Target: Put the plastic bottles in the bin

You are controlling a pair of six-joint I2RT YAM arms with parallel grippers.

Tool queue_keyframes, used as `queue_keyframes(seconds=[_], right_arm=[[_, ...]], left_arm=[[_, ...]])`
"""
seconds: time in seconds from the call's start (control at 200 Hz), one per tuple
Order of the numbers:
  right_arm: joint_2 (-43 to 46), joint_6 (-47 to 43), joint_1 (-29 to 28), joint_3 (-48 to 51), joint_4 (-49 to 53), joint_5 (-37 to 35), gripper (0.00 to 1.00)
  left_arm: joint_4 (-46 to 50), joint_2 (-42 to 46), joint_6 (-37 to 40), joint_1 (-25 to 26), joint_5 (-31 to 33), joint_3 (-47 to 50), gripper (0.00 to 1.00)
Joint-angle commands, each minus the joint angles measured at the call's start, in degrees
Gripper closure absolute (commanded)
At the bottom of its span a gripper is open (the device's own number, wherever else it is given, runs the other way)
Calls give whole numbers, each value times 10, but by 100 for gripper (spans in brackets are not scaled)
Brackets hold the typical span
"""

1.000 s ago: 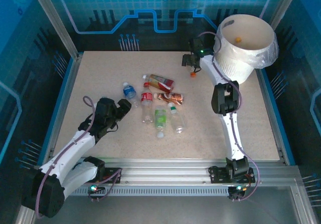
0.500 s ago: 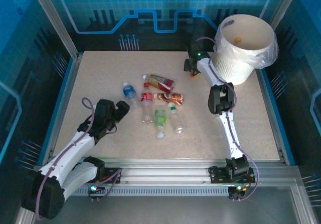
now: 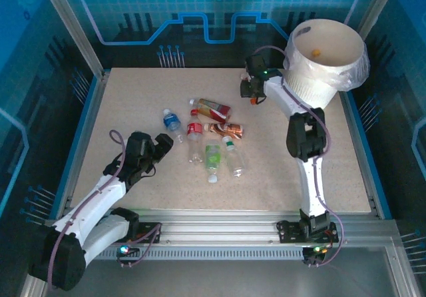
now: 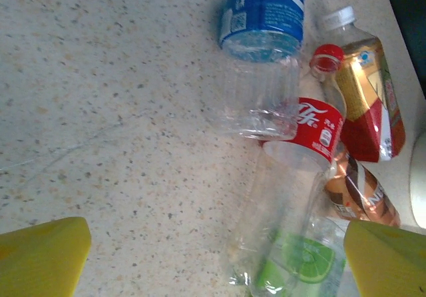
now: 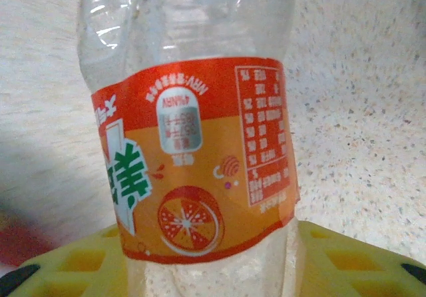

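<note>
Beside the white bin [image 3: 321, 89], the right claw [image 3: 255, 92] grips an orange-labelled clear bottle [image 5: 193, 157]; the left claw [image 3: 160, 144] hangs open near scattered bottles [image 3: 213, 156] on the bench [image 3: 133, 107].

You're looking at a matt, speckled, stone-like table [image 3: 133, 110], a clear glossy plastic bottle [image 5: 193, 17] with a smooth shiny label [image 5: 193, 157], a thin crinkled translucent plastic bag [image 3: 360, 72] lining the bin [image 3: 313, 92], and brushed metal rails [image 3: 219, 227].

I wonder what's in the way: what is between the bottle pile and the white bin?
The right gripper, with an orange-label bottle between its fingers, stands between the pile and the bin, as the top view shows.
</note>
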State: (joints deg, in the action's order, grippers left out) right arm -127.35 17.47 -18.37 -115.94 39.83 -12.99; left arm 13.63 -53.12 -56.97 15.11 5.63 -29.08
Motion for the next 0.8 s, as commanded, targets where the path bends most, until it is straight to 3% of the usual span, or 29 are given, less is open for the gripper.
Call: queue_keyframes(seconds=[0.0, 0.255, 0.415, 0.795], right_arm=[[118, -13, -10, 66, -61, 27, 57], [288, -30, -4, 163, -90, 57, 57], [354, -7, 38, 190, -105, 115, 57], [378, 63, 196, 165, -127, 216, 57]], left_arm=[[-32, -6, 10, -4, -43, 2, 1], [-73, -20, 1, 0, -72, -2, 1], [-95, -39, -6, 16, -74, -14, 1], [-97, -88, -9, 47, -72, -44, 1]])
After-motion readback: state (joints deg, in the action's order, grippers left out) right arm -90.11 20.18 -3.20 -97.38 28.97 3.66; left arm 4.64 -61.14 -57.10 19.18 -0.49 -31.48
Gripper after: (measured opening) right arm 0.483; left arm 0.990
